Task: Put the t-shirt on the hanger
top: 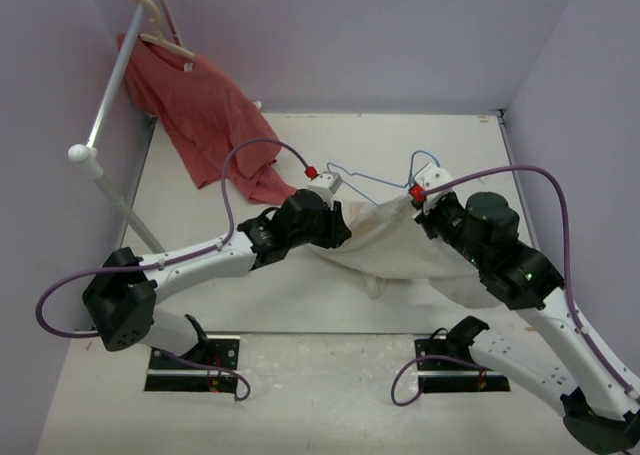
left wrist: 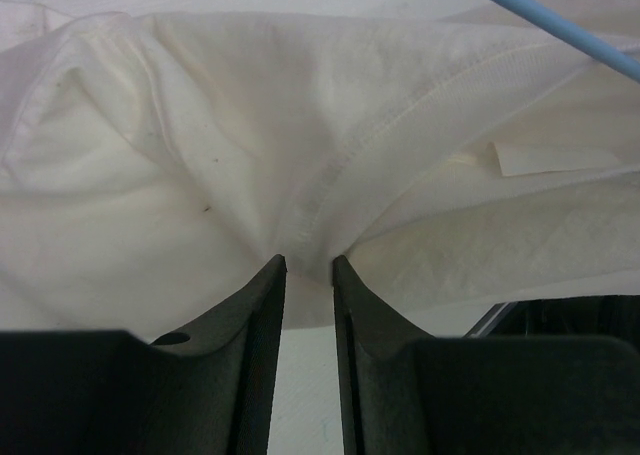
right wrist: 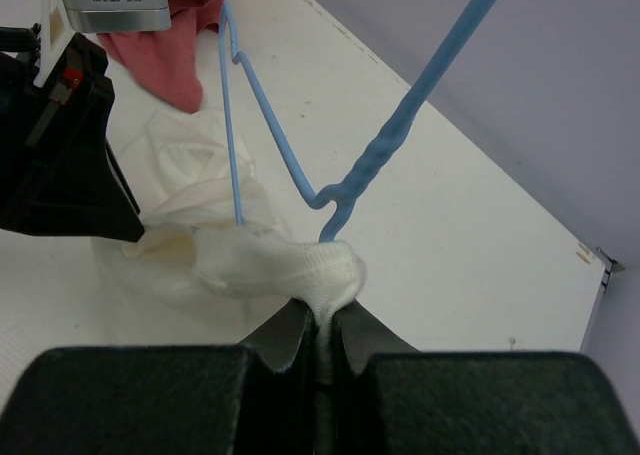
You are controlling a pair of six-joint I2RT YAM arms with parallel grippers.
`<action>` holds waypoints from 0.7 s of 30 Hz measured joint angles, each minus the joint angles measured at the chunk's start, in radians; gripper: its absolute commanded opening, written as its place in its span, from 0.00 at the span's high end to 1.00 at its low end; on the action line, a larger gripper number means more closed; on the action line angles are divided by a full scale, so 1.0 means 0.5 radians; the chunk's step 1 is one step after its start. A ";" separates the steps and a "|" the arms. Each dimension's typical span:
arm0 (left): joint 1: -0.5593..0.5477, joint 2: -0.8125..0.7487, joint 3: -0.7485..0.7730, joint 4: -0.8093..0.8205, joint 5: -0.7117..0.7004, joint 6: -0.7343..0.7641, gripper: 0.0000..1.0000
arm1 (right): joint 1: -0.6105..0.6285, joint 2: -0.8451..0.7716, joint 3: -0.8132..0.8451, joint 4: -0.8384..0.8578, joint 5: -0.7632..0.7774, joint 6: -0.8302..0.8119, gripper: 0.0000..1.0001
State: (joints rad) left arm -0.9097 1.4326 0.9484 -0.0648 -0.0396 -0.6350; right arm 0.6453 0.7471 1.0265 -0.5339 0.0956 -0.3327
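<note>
The white wrinkled t-shirt [top: 395, 243] hangs bunched between my two grippers above the table's middle. The thin light-blue wire hanger [top: 372, 182] runs along its top edge, with the hook [top: 428, 159] at the right. My left gripper [top: 332, 189] is part open at a seam of the t-shirt [left wrist: 250, 125], whose folds draw in to the fingertips [left wrist: 272, 273]; the hanger wire [left wrist: 560, 30] crosses the upper right. My right gripper [top: 420, 197] is shut on the ribbed collar [right wrist: 320, 270], just below the hanger's twisted neck [right wrist: 375, 160]. One hanger wire goes down into the cloth.
A red t-shirt [top: 210, 115] hangs on a pale wooden hanger [top: 165, 30] from a white rail [top: 115, 75] at the back left. Lavender walls stand on three sides. The left arm's wrist [right wrist: 60, 135] is close by in the right wrist view.
</note>
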 measured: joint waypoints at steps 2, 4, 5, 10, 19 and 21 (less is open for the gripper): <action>0.000 -0.001 -0.002 0.002 0.004 0.000 0.73 | 0.000 -0.001 0.005 0.001 -0.001 0.002 1.00; -0.001 0.000 -0.006 0.003 0.006 0.000 0.73 | -0.001 0.000 0.007 0.002 -0.003 0.006 1.00; -0.001 0.000 -0.006 0.004 0.009 0.000 0.73 | -0.001 0.000 0.007 0.003 -0.005 0.007 1.00; -0.001 0.002 -0.006 0.067 0.026 -0.001 0.72 | -0.001 0.002 0.008 0.003 -0.017 0.016 1.00; 0.000 0.057 -0.006 0.148 0.073 -0.001 1.00 | -0.001 0.035 0.012 0.006 -0.015 0.031 1.00; -0.001 0.069 -0.006 0.146 0.064 -0.002 1.00 | -0.001 0.034 0.013 0.007 -0.015 0.031 1.00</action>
State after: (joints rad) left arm -0.9100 1.4671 0.9451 0.0083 -0.0075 -0.6358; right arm 0.6449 0.7642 1.0330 -0.5305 0.0879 -0.3171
